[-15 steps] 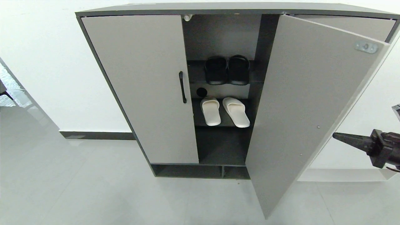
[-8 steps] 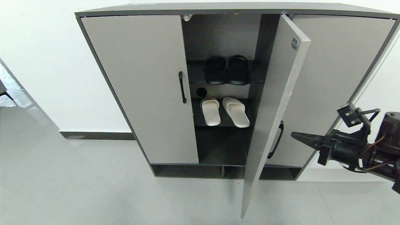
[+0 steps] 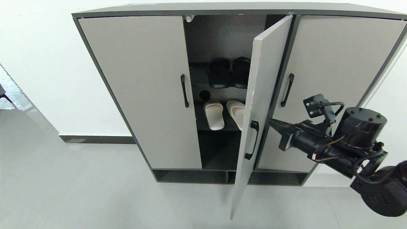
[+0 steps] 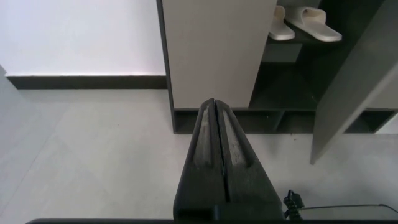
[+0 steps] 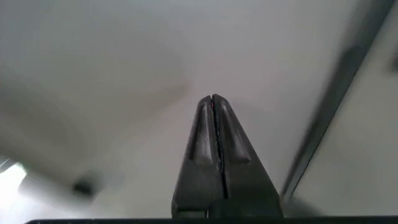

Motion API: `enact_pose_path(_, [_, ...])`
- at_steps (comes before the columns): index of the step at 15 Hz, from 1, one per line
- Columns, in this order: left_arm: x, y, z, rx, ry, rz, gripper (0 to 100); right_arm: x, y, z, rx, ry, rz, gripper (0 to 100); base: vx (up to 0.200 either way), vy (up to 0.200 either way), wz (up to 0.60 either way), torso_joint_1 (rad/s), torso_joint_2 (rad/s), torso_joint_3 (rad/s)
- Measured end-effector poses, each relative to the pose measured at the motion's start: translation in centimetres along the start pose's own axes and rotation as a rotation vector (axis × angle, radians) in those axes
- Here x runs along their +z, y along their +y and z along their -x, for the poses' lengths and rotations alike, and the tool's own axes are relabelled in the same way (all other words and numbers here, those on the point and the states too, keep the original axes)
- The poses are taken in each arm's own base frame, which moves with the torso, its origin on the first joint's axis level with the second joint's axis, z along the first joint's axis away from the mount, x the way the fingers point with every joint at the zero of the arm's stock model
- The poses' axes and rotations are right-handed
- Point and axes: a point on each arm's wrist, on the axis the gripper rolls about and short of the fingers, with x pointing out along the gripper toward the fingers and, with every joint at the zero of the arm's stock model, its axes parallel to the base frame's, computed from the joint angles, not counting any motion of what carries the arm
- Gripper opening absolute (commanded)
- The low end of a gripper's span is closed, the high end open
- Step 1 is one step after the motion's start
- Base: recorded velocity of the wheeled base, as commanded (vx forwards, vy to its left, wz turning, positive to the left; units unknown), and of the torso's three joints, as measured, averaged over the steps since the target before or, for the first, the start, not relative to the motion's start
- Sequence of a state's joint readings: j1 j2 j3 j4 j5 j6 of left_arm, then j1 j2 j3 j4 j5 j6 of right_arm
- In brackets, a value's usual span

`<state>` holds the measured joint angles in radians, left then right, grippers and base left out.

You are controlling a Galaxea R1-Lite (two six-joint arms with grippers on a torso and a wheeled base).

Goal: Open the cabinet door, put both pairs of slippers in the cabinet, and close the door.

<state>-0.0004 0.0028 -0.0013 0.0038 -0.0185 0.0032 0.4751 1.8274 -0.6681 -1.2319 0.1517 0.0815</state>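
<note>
The grey cabinet (image 3: pixel 133 79) stands against the wall with its middle door (image 3: pixel 257 95) swung partway open. A black pair of slippers (image 3: pixel 227 72) sits on an upper shelf and a white pair (image 3: pixel 213 114) on the shelf below, the door hiding part of the right-hand ones. My right gripper (image 3: pixel 272 123) is shut and empty, its tip just right of the door's black handle (image 3: pixel 252 140), against the door's outer face (image 5: pixel 124 74). My left gripper (image 4: pixel 213 104) is shut and empty, held up well back from the cabinet; the white slippers (image 4: pixel 305 18) show beyond it.
The left door (image 3: pixel 140 89) and right door (image 3: pixel 324 70) are shut, each with a black handle. Open grey floor (image 3: pixel 95 197) spreads in front. A dark skirting strip (image 3: pixel 95 139) runs along the white wall at left.
The middle door has swung from wide open to roughly half shut. My right arm has moved leftward from the right edge, following the door's outer face.
</note>
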Motion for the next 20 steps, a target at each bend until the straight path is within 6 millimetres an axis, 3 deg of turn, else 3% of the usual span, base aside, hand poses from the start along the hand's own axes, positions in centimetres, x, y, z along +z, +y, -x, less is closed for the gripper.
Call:
enact_pose_path(4, [0.0,0.0,0.0,0.0,0.0,0.0,0,-0.9,0.9,-5.7,-0.128,-0.106,-0.035,0,0.0,0.0,0.0,0.0,0.0,0.0])
enact_pose_path(6, [0.0,0.0,0.0,0.0,0.0,0.0,0,-1.8,1.7,-7.1,-0.115,-0.104,-0.04,0,0.0,0.0,0.0,0.0,0.0,0.0])
enact_pose_path(10, [0.0,0.0,0.0,0.0,0.0,0.0,0,-2.7,1.9,-7.0,-0.111,-0.077,-0.041,0,0.0,0.0,0.0,0.0,0.0,0.0])
enact_pose_path(15, [0.0,0.0,0.0,0.001,0.001,0.0,0,-2.9,2.8,-6.3,-0.088,-0.096,-0.038,0,0.12,0.0,0.0,0.0,0.0,0.0])
enact_pose_path(20, [0.0,0.0,0.0,0.0,0.0,0.0,0,-2.0,3.0,-6.7,-0.084,-0.13,-0.038,0,0.0,0.0,0.0,0.0,0.0,0.0])
